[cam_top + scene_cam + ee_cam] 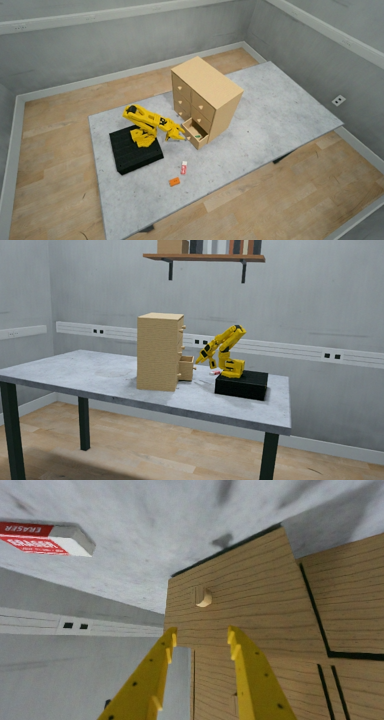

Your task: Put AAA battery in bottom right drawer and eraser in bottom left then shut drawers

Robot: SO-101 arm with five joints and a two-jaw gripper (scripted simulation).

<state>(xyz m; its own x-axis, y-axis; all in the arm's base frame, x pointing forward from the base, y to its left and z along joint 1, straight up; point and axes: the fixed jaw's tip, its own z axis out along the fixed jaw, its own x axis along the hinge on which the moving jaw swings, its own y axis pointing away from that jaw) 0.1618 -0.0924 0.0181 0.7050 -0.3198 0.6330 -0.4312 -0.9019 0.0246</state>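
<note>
The chest [208, 82] [158, 353] has its right bottom drawer [194, 142] [185, 372] [250, 600] pulled out. A small green thing [197, 136], seemingly the AAA battery, lies inside it near the front. The left bottom drawer [184, 114] [350, 595] looks shut. The eraser [183, 168] [214, 373] [35, 539], white with a red sleeve, lies on the table. My gripper [184, 135] [205, 365] [202, 632] is partly open with nothing between its fingers. It is in front of the open drawer's front, and the drawer's knob [188, 138] [194, 368] [202, 596] shows beyond the fingertips in the wrist view.
An orange block [174, 181] lies near the eraser, towards the table's front edge in the top view. The black base [138, 158] [240, 388] carries the arm. The upper drawers, two rows with knobs sticking out, look shut.
</note>
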